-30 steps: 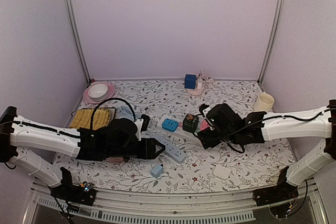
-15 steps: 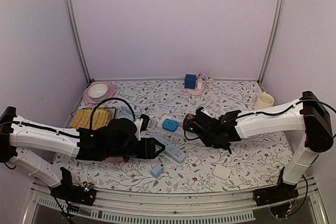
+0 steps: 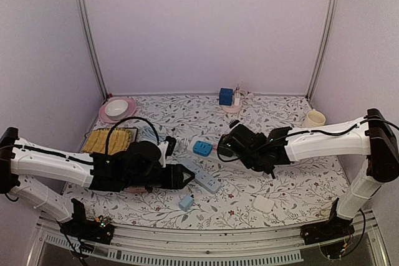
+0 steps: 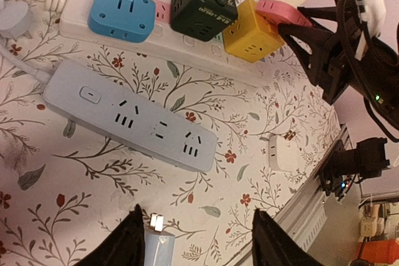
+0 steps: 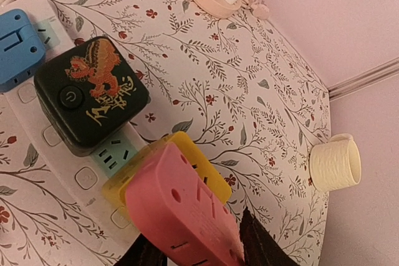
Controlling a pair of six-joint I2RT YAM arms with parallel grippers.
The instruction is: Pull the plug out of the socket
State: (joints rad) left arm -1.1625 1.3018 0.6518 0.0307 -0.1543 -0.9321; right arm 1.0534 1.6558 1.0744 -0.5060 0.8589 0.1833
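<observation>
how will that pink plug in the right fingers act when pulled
Probably rigid: the pink plug looks like hard plastic. Its smooth faces may slip in the right fingers. It sits on the yellow cube, itself plugged into the white strip, so that cube may lift too.

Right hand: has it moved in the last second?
Yes. The right hand has shifted slightly, mainly toward the far wall.
</observation>
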